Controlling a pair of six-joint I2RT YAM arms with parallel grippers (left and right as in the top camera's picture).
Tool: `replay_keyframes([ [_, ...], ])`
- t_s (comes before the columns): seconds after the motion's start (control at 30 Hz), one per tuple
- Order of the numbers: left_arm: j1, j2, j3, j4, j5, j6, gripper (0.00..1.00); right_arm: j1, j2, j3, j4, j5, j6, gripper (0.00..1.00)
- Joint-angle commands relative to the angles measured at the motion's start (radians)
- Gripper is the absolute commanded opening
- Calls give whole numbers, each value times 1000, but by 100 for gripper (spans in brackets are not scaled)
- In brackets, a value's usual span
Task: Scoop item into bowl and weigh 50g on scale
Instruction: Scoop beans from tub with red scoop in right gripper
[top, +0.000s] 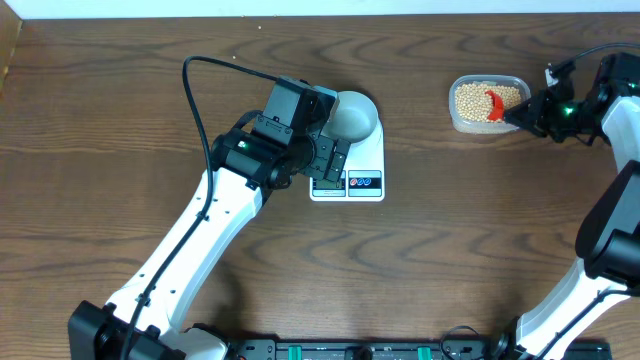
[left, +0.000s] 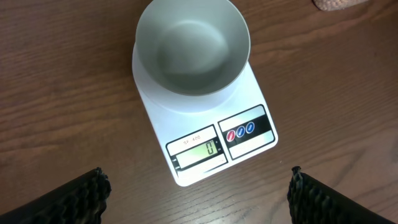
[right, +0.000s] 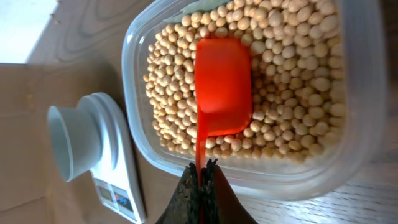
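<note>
The pale bowl (top: 354, 116) stands empty on the white scale (top: 366, 165), whose display (left: 200, 149) reads 0. Both show in the left wrist view, bowl (left: 193, 46) on scale (left: 249, 93), and in the right wrist view, bowl (right: 65, 143) and scale (right: 115, 165). Tan beans (top: 470, 100) fill a clear tub (top: 458, 118) at the back right. My right gripper (top: 522, 114) is shut on the handle of a red scoop (right: 222, 87), whose cup rests on the beans (right: 292, 74) in the tub (right: 134, 99). My left gripper (left: 198, 199) is open and empty, hovering above the scale.
The wooden table (top: 450, 240) spreads around the scale. A black cable (top: 200, 100) loops from the left arm over the table's left side. A dark rail (top: 350, 350) runs along the front edge.
</note>
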Motion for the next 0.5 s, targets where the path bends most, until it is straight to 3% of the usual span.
replay_keyframes([
  [0.0, 2, -13, 0, -3, 1, -2, 94, 8, 61, 1, -4, -79, 23, 1],
  [0.47, 2, -13, 0, -3, 1, -2, 94, 8, 104, 1, 40, -185, 13, 1],
])
